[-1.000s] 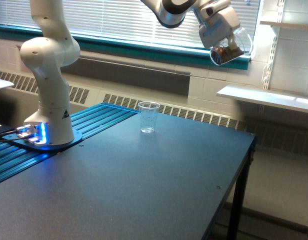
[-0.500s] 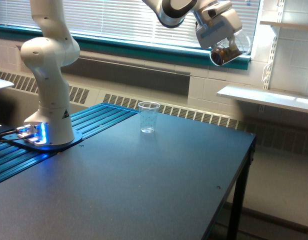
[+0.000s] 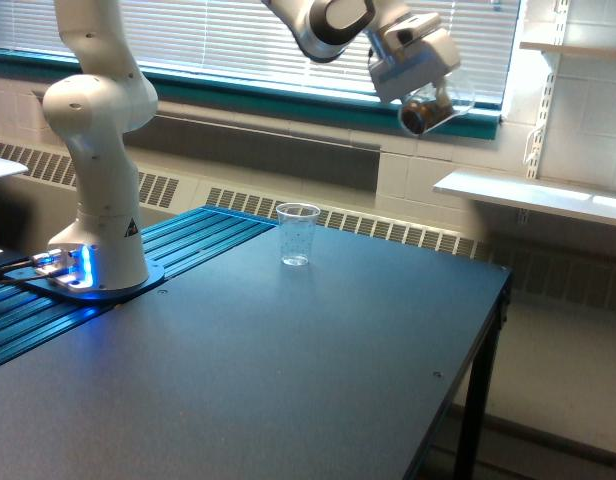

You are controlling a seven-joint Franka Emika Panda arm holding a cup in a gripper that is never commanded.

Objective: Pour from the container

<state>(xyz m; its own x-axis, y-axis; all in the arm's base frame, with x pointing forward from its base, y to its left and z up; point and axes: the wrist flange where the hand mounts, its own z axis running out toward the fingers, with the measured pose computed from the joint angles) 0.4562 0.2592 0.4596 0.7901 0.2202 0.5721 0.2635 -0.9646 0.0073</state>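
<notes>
The container [image 3: 435,108], a wide clear plastic cup, is held high in the air in front of the window blinds [image 3: 238,40], tipped well over on its side so that its mouth faces up and toward the exterior view's right. Brown pieces are seen pooled inside it, near the lower wall; none are seen falling. The tilt is judged to be a pouring attitude taken early, or a carrying pose, since nothing stands below the cup to catch the contents.

The gripper [image 3: 428,90] is seen clamped on the container, the pale body of the hand [image 3: 411,58] lying just above and to the exterior view's left of the cup; the fingers themselves are largely hidden behind the cup wall, so only the grip, not the finger spacing, can be read. The cup hangs directly under the hand, touching it, with its closed base pointed toward the exterior view's lower left.

Farther out, the narrower clear cup [image 3: 297,234] with faint printed markings is seen standing upright near the far edge of the dark table [image 3: 288,380], well apart from the container and lower, off to the exterior view's left of it. It is judged the likely receiver, so a move across and down is called for before more tipping. The arm's white base [image 3: 98,180] is bolted at the table's left side.
</notes>
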